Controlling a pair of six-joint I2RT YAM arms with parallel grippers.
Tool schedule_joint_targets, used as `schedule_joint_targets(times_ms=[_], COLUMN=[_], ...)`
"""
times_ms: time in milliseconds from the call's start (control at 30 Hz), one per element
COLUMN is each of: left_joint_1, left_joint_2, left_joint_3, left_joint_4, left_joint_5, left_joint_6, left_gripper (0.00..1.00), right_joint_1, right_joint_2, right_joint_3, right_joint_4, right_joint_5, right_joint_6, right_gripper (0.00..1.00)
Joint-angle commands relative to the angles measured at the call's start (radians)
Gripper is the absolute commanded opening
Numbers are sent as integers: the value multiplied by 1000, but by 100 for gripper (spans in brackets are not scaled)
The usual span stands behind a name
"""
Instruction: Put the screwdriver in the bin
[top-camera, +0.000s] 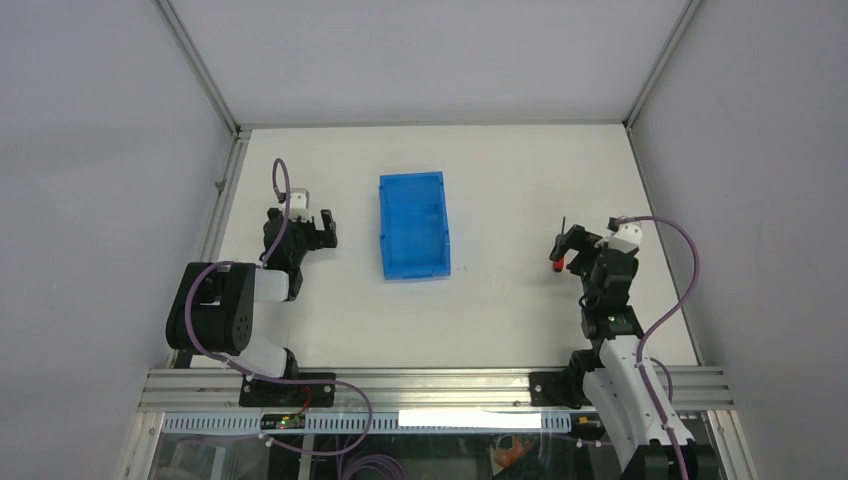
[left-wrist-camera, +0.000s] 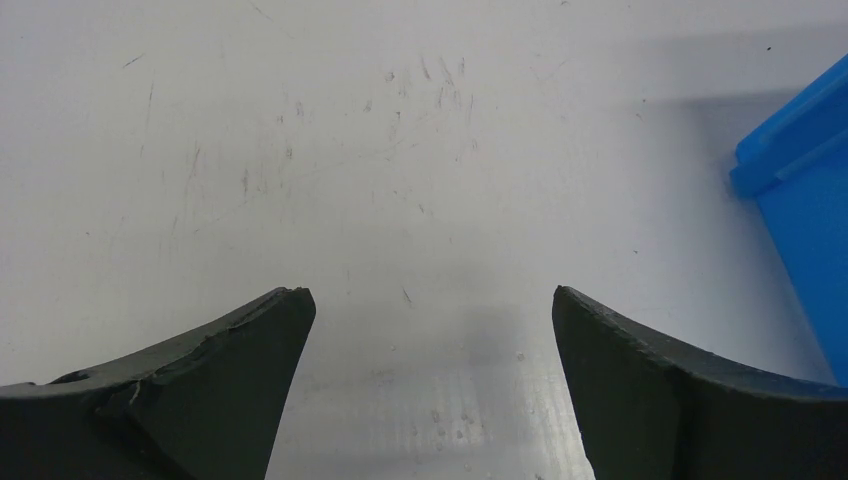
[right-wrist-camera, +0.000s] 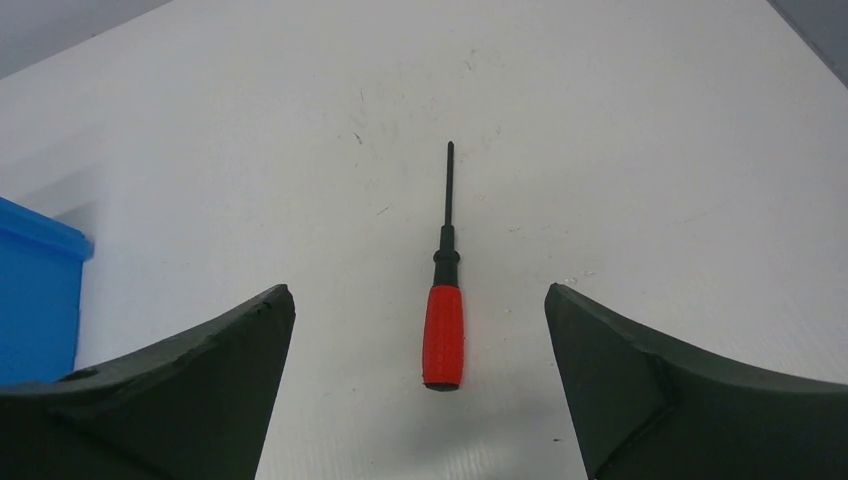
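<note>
— Where's the screwdriver (right-wrist-camera: 445, 268)?
— Flat on the matte white tabletop (top-camera: 500, 180), at 3 o'clock from the bin (top-camera: 417, 267) and well apart from it. Its glossy red handle shows between the spread dark fingers of the right gripper (right-wrist-camera: 417, 292), and its thin shaft points to 12 o'clock.
— And the left gripper (left-wrist-camera: 431, 292)?
— Spread too, over scuffed tabletop, with the blue plastic bin at its 3 o'clock.

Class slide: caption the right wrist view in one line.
Open right gripper frames a small red-handled, dark-shafted screwdriver lying on the white table.
</note>
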Motion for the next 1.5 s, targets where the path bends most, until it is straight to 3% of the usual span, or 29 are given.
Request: schedule_joint_targets(times_ms=[0,167,333,467,533,767,1067,1133,1233,1367,1467], left_joint_1=[-8,-7,-8,-7,-8,-8,-8,-7,-7,-7,-8], left_joint_2=[-25,-26,-25,-26,-26,-26,-25,-25,-26,-25,-25], left_joint_3=[3,3,2,2,3,2,2,3,3,2,2], left_joint_4=[27,27,28,27,27,27,27,27,27,27,27], left_joint_5=[3,3,1,2,2,2,2,2,2,2,3], left_joint_6=[-17,-17,-17,-17,-18,-17,-17,-18,-17,-17,-17], left_gripper=[99,99,99,99,99,99,99,99,99,99,99], right_joint_1=[-5,-5,-5,-6,-5,-5,-6,-5,-5,-5,-5], right_joint_2=[2,115,312,520,603,779,942,985,1027,1032,1003], right_joint_3=[54,219,495,727,789,818,721,726,740,741,741], right_joint_4=[1,-95,-355,-619,-661,-673,-640,-634,-630,-642,-667], right_joint_5=[54,38,-53,-43,-32,-19,19,20,-8,7,26], right_joint_6=[12,32,7,18,12,18,36,44,50,62,58], right_gripper=[99,99,99,99,99,99,98,94,77,32,15])
